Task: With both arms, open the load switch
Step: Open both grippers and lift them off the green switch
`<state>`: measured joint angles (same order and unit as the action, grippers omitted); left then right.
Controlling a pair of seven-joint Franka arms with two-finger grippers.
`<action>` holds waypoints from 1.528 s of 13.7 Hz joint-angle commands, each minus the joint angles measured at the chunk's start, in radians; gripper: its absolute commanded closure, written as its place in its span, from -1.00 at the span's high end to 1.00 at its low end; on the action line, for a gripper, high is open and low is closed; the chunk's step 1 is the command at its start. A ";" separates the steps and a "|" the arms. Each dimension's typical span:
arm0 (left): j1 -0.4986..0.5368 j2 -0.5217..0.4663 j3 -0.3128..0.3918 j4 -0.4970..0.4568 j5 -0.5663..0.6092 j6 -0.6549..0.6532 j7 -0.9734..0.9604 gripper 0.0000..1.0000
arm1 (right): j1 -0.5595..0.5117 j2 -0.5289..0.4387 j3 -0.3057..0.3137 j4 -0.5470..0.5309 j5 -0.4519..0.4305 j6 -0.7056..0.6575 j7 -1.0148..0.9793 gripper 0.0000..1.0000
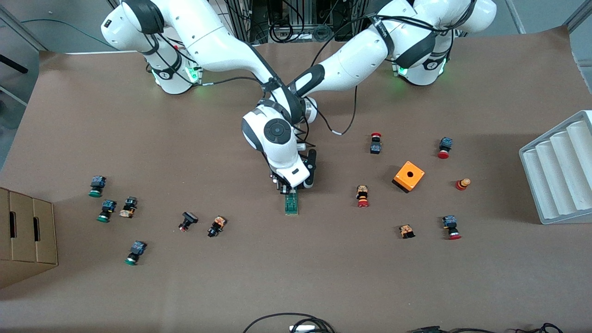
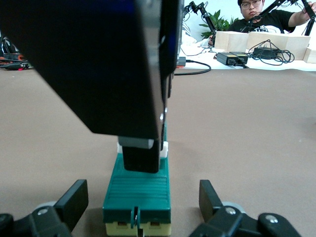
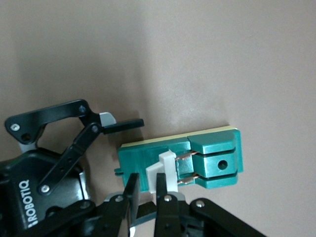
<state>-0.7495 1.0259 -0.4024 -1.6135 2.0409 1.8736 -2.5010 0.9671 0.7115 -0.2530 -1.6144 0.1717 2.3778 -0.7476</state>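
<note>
- At mid-desk, right gripper [image 3: 145, 190] is down on the load switch [image 1: 291, 204], its fingers drawn narrow around the white sliding piece [image 3: 168, 170]; contact looks to be at the piece's edge only, so the hold is judged shallow.
- Left gripper [image 2: 140, 207] sits low at the switch's end, fingers spread wide, one on each side of the green body and neither touching it. The body is therefore not braced.
- Load switch lies flat on the brown desk [image 1: 323, 277], long axis running toward the front camera, under the two crossed arms.
- Risk: if the right gripper pulls the slider while the left stays wide, the whole block would likely slide or lift instead of opening.
- Risk: a thin pinch on the white piece could slip off under load.
- Risk: left fingers closing off-centre could twist the block against the right gripper's hold.
- Farther out: a red-capped push button [image 1: 362, 196] and the orange box [image 1: 409, 176], toward the left arm's end, well apart.
</note>
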 commanded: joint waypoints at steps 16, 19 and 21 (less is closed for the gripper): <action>-0.016 -0.121 -0.038 -0.123 -0.151 -0.002 0.017 0.98 | -0.093 -0.200 -0.009 0.001 0.020 -0.023 0.020 1.00; -0.001 -0.194 -0.039 -0.210 -0.181 0.005 0.104 0.98 | -0.158 -0.259 -0.008 0.004 0.020 -0.072 0.031 1.00; -0.007 -0.216 -0.039 -0.232 -0.228 0.004 0.167 0.98 | -0.177 -0.300 -0.008 0.008 0.020 -0.109 0.051 1.00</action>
<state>-0.7535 0.8753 -0.4476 -1.7792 1.8569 1.8739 -2.3898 0.8032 0.4625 -0.2688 -1.5982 0.1746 2.3115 -0.7237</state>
